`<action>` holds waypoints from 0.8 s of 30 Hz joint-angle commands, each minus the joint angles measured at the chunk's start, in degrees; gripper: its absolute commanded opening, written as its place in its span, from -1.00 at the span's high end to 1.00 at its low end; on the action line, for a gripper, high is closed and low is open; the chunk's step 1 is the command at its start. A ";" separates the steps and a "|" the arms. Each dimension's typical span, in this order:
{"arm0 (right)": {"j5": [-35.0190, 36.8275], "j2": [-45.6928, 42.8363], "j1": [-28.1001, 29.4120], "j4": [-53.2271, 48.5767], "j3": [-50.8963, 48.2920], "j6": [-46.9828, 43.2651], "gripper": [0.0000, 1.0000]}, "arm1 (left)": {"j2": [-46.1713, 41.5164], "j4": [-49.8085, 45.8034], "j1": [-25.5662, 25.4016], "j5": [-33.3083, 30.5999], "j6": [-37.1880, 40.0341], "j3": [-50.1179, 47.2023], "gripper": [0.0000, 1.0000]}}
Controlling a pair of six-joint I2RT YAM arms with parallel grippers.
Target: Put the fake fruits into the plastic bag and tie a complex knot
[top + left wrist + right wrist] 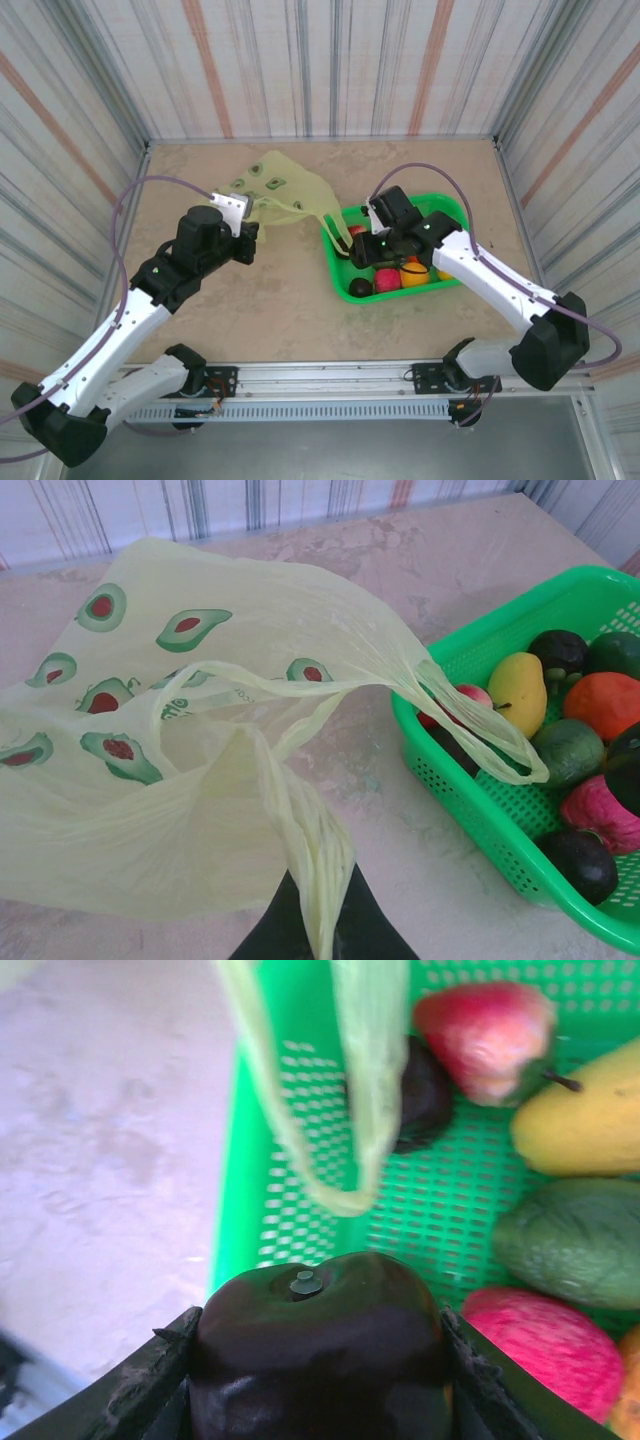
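Black fingers of the right gripper (318,1380) are closed on a dark brown-black glossy plastic fruit (320,1330), stem stud upward, held above the near corner of the bright green perforated plastic basket (300,1230). The left gripper (325,935) is pinched shut on one twisted handle strip (300,850) of the thin translucent pale yellow-green plastic bag (150,780) with avocado prints, which spreads over the beige stone-patterned tabletop (270,290) just left of the basket. The bag's other handle loop (480,730) drapes over the basket rim and hangs among the remaining fake fruits: a yellow one (518,690), a red one (470,695), an orange one (605,702), a green one (568,750) and a pink one (600,815). Judged stage: early loading, with no fruit visible inside the bag and no knot begun. The next move calls for raising the held fruit clear of the rim and the draped loop, then carrying it leftward to a bag mouth that appears slack and needs opening.
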 commanded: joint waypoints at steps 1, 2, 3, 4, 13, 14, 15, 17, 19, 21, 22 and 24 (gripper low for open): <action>-4.91 -1.57 1.45 0.36 4.40 -1.59 -0.01 | -0.67 0.89 0.25 2.52 0.82 -0.16 1.00; -5.40 -0.67 1.45 1.35 5.52 -0.93 0.00 | -1.13 0.89 0.24 3.12 0.77 -0.22 1.00; -6.40 0.53 1.41 2.91 6.71 -0.20 0.01 | -1.57 0.89 0.22 3.58 0.65 -0.41 1.00; -7.70 1.74 1.47 4.60 7.64 0.44 0.01 | -2.10 0.96 0.23 3.92 0.56 -0.71 1.00; -17.80 24.45 3.32 18.12 25.21 5.74 0.03 | -3.18 2.29 0.25 3.93 0.56 -3.73 1.00; -17.71 27.11 3.76 18.23 27.57 6.19 0.04 | -2.91 2.24 0.25 3.92 0.56 -3.69 1.00; -18.10 29.10 4.15 18.66 29.18 6.65 0.05 | -2.72 2.21 0.32 3.84 0.56 -3.69 1.00; -17.87 33.13 5.24 19.80 31.53 7.65 0.06 | -2.64 2.12 0.31 3.61 0.60 -3.51 1.00; -17.77 35.57 6.10 22.00 32.00 9.44 0.07 | -2.71 2.12 0.41 3.39 0.64 -3.47 1.00; -16.53 36.83 7.11 23.74 31.81 10.63 0.07 | -2.79 2.12 0.66 2.95 0.55 -3.27 1.00; -15.84 37.14 7.62 24.61 31.36 11.07 0.07 | -2.79 2.12 0.89 3.08 0.48 -3.17 1.00; -14.78 37.52 8.14 27.31 29.88 12.69 0.07 | -2.72 2.38 1.28 3.81 0.37 -3.05 1.00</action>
